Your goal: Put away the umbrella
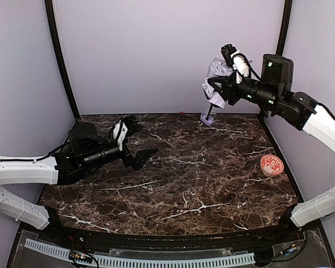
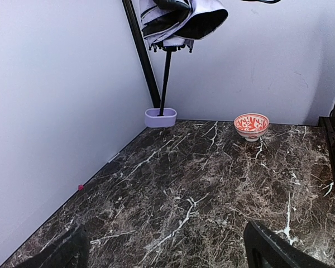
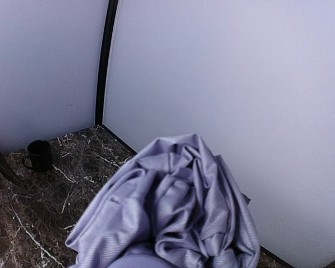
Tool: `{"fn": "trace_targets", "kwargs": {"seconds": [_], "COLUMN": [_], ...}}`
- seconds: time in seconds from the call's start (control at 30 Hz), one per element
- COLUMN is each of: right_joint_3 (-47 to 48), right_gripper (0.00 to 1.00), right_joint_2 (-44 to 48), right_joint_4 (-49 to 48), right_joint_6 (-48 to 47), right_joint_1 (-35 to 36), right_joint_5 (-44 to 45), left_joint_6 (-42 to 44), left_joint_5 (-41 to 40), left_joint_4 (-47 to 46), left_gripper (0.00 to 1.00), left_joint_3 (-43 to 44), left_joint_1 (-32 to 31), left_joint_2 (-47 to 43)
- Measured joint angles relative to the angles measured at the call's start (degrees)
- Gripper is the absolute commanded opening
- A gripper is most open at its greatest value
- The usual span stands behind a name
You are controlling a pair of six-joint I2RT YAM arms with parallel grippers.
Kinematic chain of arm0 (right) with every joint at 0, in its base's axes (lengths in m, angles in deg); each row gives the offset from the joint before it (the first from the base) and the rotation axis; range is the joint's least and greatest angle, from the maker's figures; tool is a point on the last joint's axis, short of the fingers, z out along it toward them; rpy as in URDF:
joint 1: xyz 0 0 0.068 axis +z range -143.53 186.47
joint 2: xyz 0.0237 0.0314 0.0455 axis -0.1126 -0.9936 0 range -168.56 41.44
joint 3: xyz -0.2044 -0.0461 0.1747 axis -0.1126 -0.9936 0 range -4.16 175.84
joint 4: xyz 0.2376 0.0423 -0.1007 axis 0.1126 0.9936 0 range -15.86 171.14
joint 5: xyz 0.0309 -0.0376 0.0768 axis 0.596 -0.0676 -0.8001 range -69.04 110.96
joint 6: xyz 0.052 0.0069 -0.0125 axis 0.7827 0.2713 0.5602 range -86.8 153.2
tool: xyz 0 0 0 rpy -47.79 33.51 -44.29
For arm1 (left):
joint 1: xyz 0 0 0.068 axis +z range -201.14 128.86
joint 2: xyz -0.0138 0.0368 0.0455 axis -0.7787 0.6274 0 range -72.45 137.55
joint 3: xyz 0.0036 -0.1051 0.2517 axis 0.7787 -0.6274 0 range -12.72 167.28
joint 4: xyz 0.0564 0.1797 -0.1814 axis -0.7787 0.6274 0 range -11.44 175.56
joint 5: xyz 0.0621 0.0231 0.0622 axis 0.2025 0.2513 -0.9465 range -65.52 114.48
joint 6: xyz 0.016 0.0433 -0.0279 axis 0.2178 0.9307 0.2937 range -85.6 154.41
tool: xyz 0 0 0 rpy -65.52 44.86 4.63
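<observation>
The right end effector [image 1: 226, 85] is clenched on the bunched canopy of the folding umbrella [image 1: 216, 70] (pale lavender fabric w/ black lining), high near the back-right corner. The thin black shaft [image 2: 166, 78] goes down, a bit tilted, to the small lavender handle [image 2: 160, 118], which hangs in the air above the dark marble table [image 1: 184, 184]. The left end effector [image 1: 143, 158] is released, jaws wide apart, holding nothing, over the left part of the table, well apart from the umbrella. A red-and-white patterned bowl [image 1: 271, 165] stands near the right edge.
</observation>
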Motion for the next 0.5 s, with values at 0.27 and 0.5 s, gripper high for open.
{"fn": "trace_targets", "kwargs": {"seconds": [0.27, 0.5], "right_joint_3": [-27.2, -39.9], "right_gripper": [0.22, 0.22], "right_joint_2": [-7.5, -18.5], "right_joint_4": [-18.1, -49.4], "right_joint_6": [5.9, 8.3], "right_joint_1": [-1.4, -1.8], "right_joint_5": [-7.1, -9.5], "left_joint_6": [-0.3, -0.7], "left_joint_5": [-0.2, 0.0], "left_joint_4": [1.6, 1.6], "left_gripper": [0.99, 0.99], "left_joint_3": [0.0, 0.0], "left_joint_1": [0.5, 1.3], "left_joint_2": [0.0, 0.1]}}
